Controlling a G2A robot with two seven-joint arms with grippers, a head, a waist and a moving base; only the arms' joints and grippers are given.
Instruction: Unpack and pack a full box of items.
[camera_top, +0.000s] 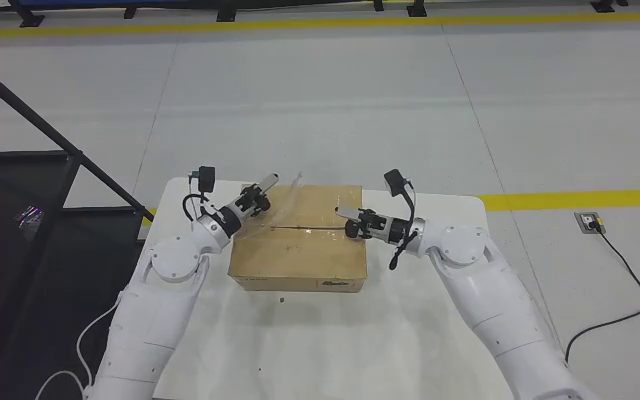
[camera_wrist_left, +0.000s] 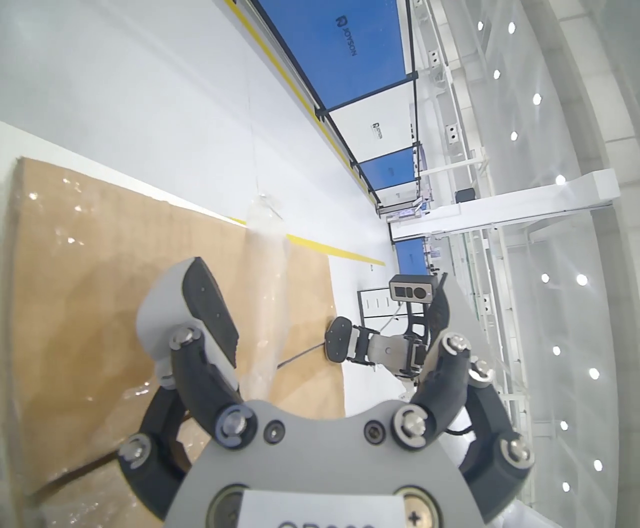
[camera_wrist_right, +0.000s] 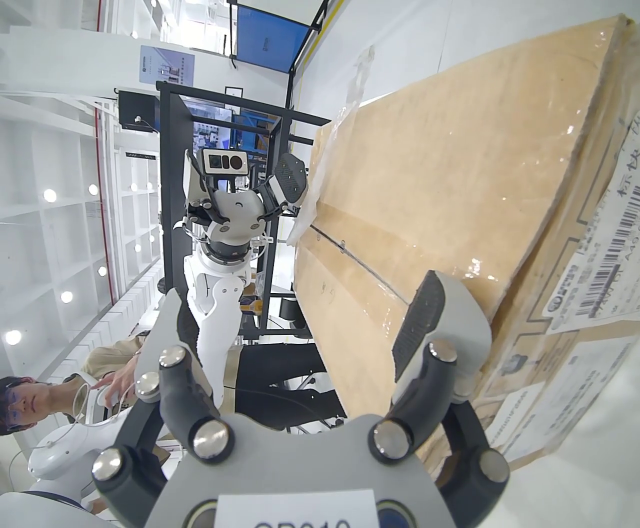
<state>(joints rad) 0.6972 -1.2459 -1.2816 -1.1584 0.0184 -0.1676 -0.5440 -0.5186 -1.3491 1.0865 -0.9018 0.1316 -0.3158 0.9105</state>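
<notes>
A closed brown cardboard box (camera_top: 298, 245) sits in the middle of the white table (camera_top: 330, 340), its centre seam (camera_wrist_right: 360, 260) under clear tape. A strip of clear tape (camera_wrist_left: 265, 300) stands peeled up from the box's left end (camera_top: 295, 185). My left gripper (camera_wrist_left: 320, 285) hovers open over that end (camera_top: 262, 190), the loose strip rising between its spread fingers without being pinched. My right gripper (camera_wrist_right: 300, 300) is open at the box's right end (camera_top: 345, 215), one pad (camera_wrist_right: 425, 320) over the top edge by the seam. The box's side carries a white label (camera_wrist_right: 595, 280).
A black frame (camera_top: 40, 130) and dark mat stand to the table's left. Bare tabletop lies in front of the box and at both sides. Grey floor with a yellow line (camera_top: 560, 200) lies beyond the far edge.
</notes>
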